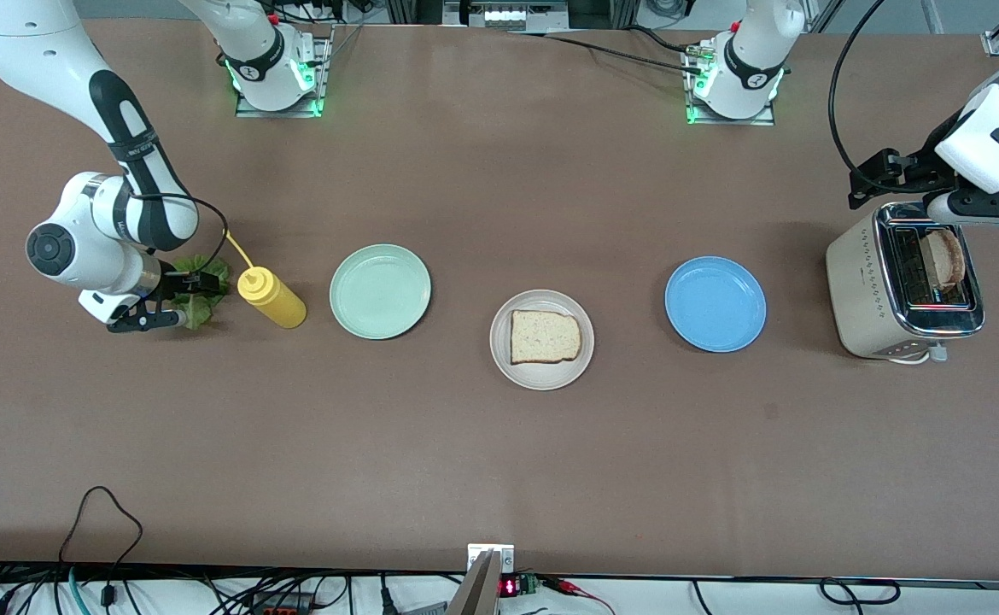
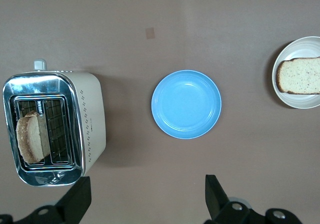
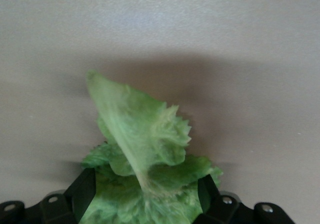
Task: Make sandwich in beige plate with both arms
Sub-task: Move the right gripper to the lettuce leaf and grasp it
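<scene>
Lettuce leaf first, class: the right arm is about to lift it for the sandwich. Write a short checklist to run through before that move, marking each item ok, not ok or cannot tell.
1. Lettuce leaf sits between the right gripper fingers: ok.
2. Right gripper shut firmly on the leaf: cannot tell; the fingers flank it.
3. Bread slice lies flat in the beige plate, ready for the leaf: ok.
4. Mustard bottle lies right beside the leaf, toward the plates: not ok, lift before crossing.
5. Left gripper open, waiting over the table by the toaster: ok.
6. Second slice is in the toaster slot: ok.
</scene>
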You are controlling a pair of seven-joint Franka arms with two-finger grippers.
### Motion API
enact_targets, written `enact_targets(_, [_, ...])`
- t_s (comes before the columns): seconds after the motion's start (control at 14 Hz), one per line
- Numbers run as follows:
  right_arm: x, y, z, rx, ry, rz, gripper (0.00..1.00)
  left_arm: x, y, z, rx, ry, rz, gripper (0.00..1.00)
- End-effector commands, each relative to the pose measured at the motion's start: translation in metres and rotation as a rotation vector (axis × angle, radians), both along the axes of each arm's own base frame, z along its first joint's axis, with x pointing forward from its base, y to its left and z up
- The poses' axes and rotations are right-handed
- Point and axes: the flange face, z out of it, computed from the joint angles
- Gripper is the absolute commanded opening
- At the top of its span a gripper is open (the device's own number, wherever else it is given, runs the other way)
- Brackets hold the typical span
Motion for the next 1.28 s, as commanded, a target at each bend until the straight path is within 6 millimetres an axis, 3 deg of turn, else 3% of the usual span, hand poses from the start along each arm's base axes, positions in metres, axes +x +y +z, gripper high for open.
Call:
enact_targets(0.0, [-0.004,0.006,0.002,0.004,-0.013,0.002,0.48,0.001,-0.002,0.007,-0.011,0.004,-0.006,1.00])
enact_targets(0.14, [-0.002,0.006,0.005,0.005,-0.017,0.013,0.30,0.000,-0.002,0.007,-0.010,0.020,-0.003,1.00])
enact_targets(0.21, [-0.001,0.007,0.006,0.005,-0.019,0.018,0.26,0.000,-0.002,0.007,-0.010,0.020,-0.005,1.00])
enact_targets(0.64, [0.009,0.006,0.026,0.004,-0.057,0.063,0.11,-0.001,-0.004,0.006,-0.010,0.025,-0.010,1.00])
enact_targets(1.0, [0.049,0.008,0.090,0.025,-0.076,0.210,0.10,-0.001,-0.004,0.007,-0.010,0.022,-0.004,1.00])
enact_targets(1.21, [0.077,0.044,0.143,0.052,-0.095,0.337,0.10,-0.001,0.000,0.006,-0.010,0.027,0.003,1.00])
